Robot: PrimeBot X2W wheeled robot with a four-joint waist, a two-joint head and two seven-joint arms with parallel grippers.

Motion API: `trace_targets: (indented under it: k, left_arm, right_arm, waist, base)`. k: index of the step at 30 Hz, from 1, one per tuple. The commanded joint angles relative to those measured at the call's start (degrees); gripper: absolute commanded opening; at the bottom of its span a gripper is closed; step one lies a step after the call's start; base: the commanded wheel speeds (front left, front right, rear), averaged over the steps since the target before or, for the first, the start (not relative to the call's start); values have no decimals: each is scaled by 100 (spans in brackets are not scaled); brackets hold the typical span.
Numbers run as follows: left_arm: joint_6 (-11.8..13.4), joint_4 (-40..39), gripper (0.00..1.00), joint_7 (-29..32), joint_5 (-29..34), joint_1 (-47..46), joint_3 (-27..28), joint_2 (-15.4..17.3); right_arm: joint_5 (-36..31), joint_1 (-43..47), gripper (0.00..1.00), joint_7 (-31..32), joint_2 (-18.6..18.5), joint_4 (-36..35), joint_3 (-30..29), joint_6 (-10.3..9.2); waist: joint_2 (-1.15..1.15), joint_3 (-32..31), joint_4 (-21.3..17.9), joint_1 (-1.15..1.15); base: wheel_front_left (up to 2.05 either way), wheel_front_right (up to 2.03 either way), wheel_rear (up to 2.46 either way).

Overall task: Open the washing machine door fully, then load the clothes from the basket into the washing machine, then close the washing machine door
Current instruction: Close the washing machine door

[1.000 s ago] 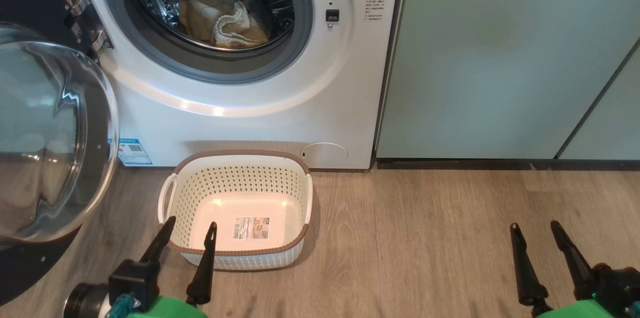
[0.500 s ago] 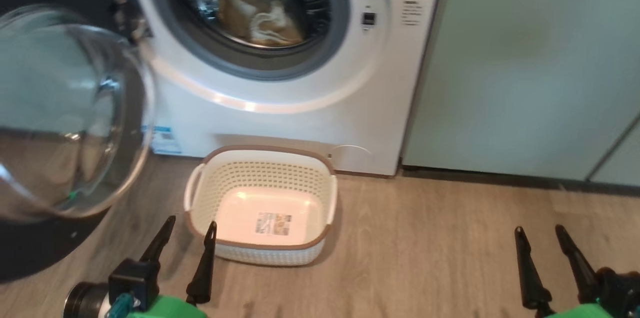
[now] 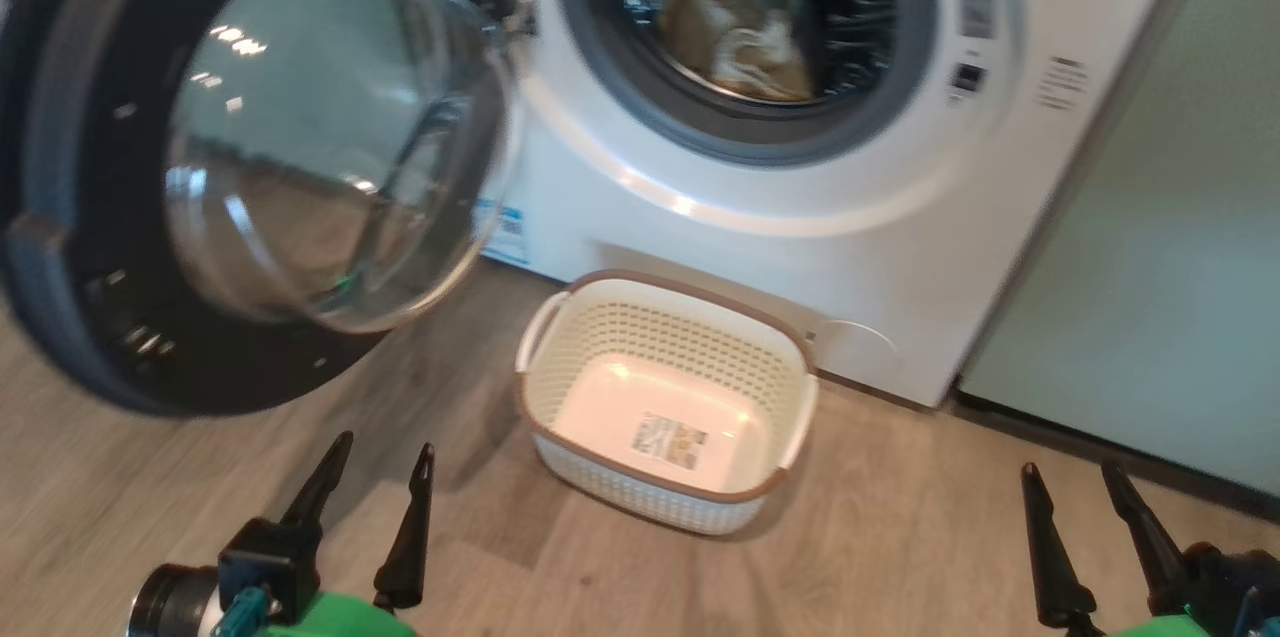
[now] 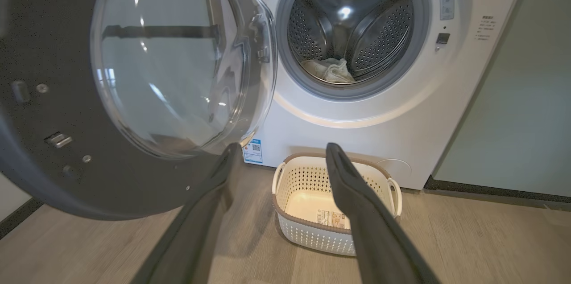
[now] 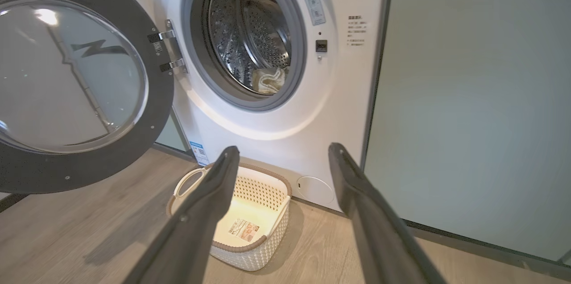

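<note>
The robot's gaze has swung left over the last second. Nothing on the floor has shifted, and the washing machine door (image 3: 250, 167) now fills the upper left of the view, wide open.
The clothes (image 3: 745, 37) lie in the washing machine (image 3: 760, 247) drum, and the basket (image 3: 640, 492) stands empty before it. The left end effector (image 3: 386, 444) and right end effector (image 3: 1068, 469) hang spread, holding nothing. Closing looks next: push the door's far rim steadily until it latches.

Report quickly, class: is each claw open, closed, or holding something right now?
Left claw: open, holding nothing.
Right claw: open, holding nothing.
</note>
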Motion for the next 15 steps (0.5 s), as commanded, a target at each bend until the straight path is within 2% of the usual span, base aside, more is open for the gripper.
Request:
trace_targets:
  k: [1,7,15]
  left_arm:
    - [493,-157,100,-46,27,-348,267,84]
    - [494,-196,100,-50,0,-309,287,77]
    - [498,-211,100,-56,6,-290,289,77]
  right_arm:
    - [21,-131,100,6,-86,-184,123,-16]
    - [50,-132,100,8,-86,-170,157,-16]
    - [77,-135,100,12,-86,-152,200,-16]
  waist:
    - [0,-53,359,0]
    - [0,-77,661,0]
    - [0,-105,795,0]
  base:
    - [0,0,0]
    - [0,0,0]
    - [0,0,0]
